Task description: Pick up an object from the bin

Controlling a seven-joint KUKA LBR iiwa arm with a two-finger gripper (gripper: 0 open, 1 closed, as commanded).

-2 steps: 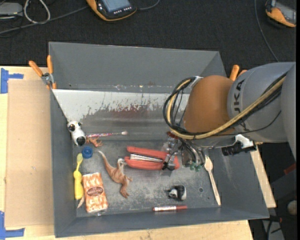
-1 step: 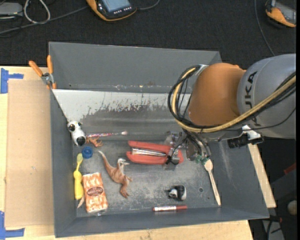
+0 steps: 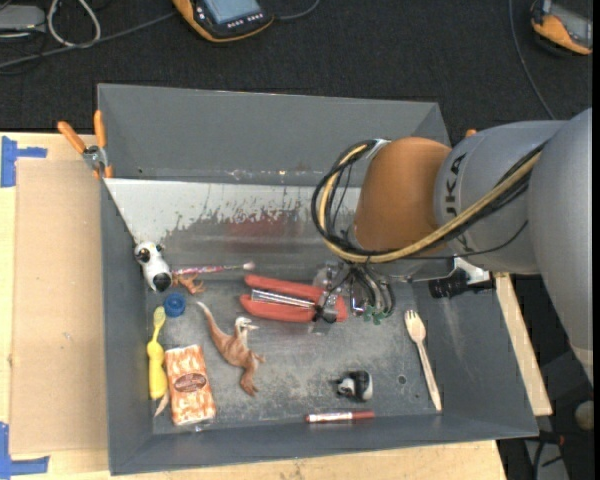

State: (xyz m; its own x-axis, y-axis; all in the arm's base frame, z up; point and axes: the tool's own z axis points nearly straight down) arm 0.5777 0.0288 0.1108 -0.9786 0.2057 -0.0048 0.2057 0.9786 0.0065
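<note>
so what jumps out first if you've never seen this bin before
The arm's big orange wrist cover hangs over the right of the bin, with the gripper low at the right end of a red-handled tool mid-bin. Left of that lie a brown toy dinosaur, a yellow toothbrush and an orange snack packet.

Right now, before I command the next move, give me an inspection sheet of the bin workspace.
Surface: grey metal bin, floor scuffed, reddish smears on the back wall.
Job's things: red-handled tool lying mid-bin.
Clutter: toy dinosaur, yellow toothbrush, orange-and-white packet, wooden fork, red pen, lying apart.
Grippers: the gripper is at the tool's right end; a hold cannot be confirmed.
Cables: yellow-and-black loops round the orange wrist cover.
Surroundings: handheld pendant and cords on black mat beyond the bin.
</note>
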